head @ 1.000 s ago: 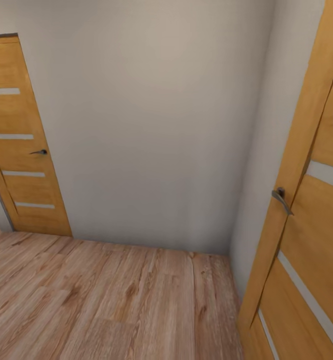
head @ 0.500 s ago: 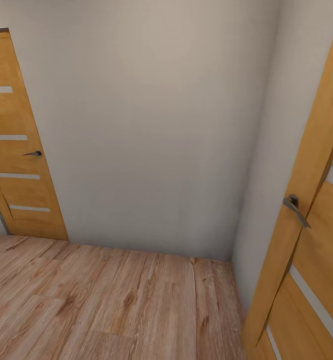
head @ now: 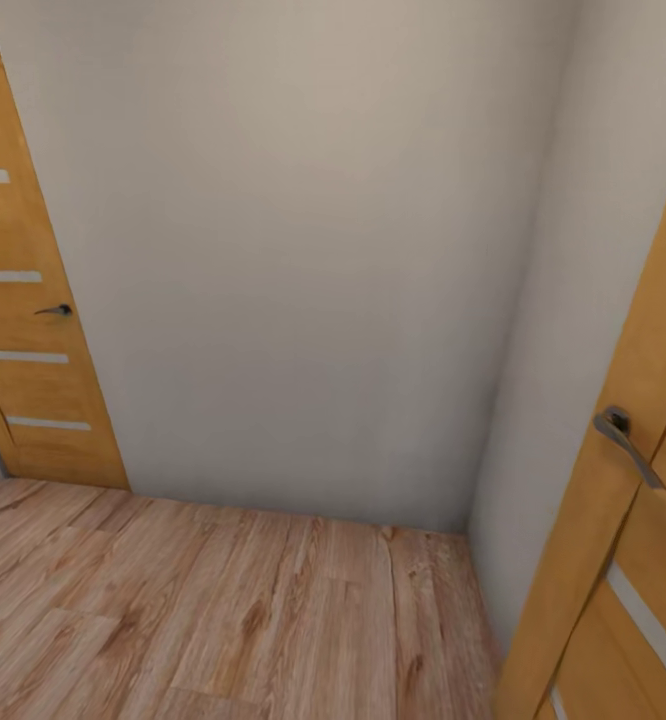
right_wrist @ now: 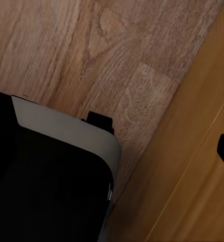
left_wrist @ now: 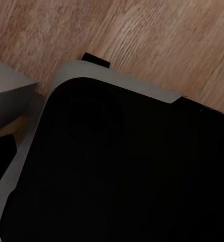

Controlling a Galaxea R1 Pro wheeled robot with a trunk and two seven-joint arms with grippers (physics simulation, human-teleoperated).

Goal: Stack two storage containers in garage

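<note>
The two storage containers are out of view, and so is the garage. The head view faces a corner of plain cream walls [head: 303,280] above a light wood plank floor [head: 223,610]. The left wrist view looks down on my own black and grey body [left_wrist: 122,171] over the planks [left_wrist: 157,40]. The right wrist view also has that body [right_wrist: 46,186] above the planks [right_wrist: 92,55].
A wooden door [head: 23,300] with a dark handle [head: 55,310] stands shut at the left. Another wooden door [head: 633,560] with a grey lever handle [head: 628,445] is close by at the right; its panel [right_wrist: 192,171] lies beside my base. The wall corner blocks the way ahead.
The whole picture has shifted: the camera has moved closer to the corner, so the left door has slid further left and the right door further right and lower.
</note>
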